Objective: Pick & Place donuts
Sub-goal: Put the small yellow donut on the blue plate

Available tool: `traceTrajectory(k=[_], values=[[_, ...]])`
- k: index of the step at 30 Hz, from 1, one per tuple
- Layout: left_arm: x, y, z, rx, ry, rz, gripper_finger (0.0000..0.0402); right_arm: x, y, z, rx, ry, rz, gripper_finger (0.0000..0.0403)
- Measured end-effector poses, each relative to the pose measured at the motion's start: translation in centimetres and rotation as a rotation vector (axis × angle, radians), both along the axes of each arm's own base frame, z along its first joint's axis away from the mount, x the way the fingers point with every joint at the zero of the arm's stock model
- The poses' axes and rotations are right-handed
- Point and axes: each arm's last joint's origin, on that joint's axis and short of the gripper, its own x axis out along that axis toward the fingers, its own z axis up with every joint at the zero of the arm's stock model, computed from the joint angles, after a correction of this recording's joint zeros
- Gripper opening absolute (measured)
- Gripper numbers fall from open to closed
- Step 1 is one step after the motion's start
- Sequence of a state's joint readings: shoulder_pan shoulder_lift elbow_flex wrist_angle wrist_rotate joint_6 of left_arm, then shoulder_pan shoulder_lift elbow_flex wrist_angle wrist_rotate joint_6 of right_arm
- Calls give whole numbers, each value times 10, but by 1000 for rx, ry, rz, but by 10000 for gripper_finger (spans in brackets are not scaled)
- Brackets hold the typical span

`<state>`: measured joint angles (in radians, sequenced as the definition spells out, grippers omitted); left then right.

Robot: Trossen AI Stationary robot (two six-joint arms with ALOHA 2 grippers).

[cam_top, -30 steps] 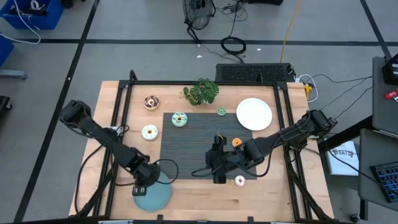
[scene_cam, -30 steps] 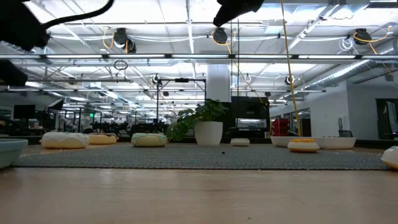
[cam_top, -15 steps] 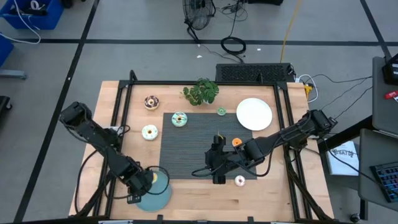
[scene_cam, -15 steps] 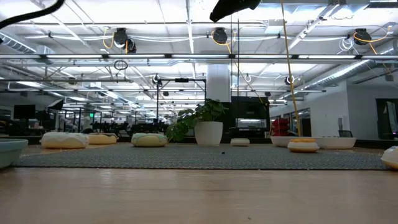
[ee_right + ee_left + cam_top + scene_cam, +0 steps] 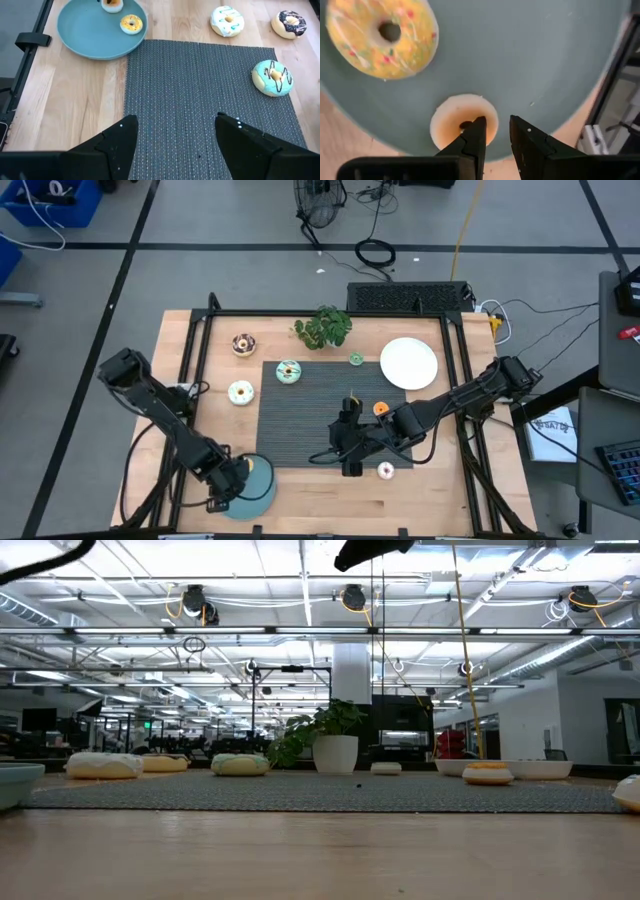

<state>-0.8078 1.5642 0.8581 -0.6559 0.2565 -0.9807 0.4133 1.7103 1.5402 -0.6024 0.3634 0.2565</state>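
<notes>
Hovering at the near-left rim of the teal plate (image 5: 262,492), the left claw (image 5: 496,120) had slid along the plate's left side toward the bench (image 5: 320,505) edge. Its fingers stood only narrowly apart, with nothing between them. Two donuts lay on the plate: a yellow one (image 5: 382,37) and a pale one (image 5: 464,122) just ahead of the fingertips. That placement looked finished, with the arm free for another pick.

The right claw (image 5: 175,135) had not moved. It hung over the dark mat (image 5: 310,420), spread wide and empty.

Six donuts remained off the plate:
- a teal one (image 5: 289,371) on the mat
- an orange one (image 5: 381,408) at the mat's right edge
- a white one (image 5: 240,392) and a brown one (image 5: 244,344) on the bench to the left
- a small green one (image 5: 356,359) near the white plate (image 5: 409,363)
- a pinkish one (image 5: 385,470) by the right arm
</notes>
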Motion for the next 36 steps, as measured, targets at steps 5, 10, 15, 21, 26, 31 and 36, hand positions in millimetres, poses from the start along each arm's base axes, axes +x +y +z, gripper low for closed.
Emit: traceTrajectory(k=[5,10,15,21,26,31,36], values=[[0,-2,-9,-5,63,-10,88,0,-1,0,-6,-1,2,247],[0,-2,-10,-3,42,-70,88,0,-1,0,-6,-1,2,247],[0,-1,-10,-5,59,-69,88,0,-1,0,-6,-1,2,247],[-4,7,-11,87,100,-43,88,0,-1,0,-6,-1,2,247],[-6,9,-11,135,104,-17,88,0,-1,0,-6,-1,2,247],[-3,12,-11,171,67,-10,87,0,-1,0,-6,-2,2,247],[-1,14,-11,167,67,-19,39,0,-1,1,-6,-2,2,247]])
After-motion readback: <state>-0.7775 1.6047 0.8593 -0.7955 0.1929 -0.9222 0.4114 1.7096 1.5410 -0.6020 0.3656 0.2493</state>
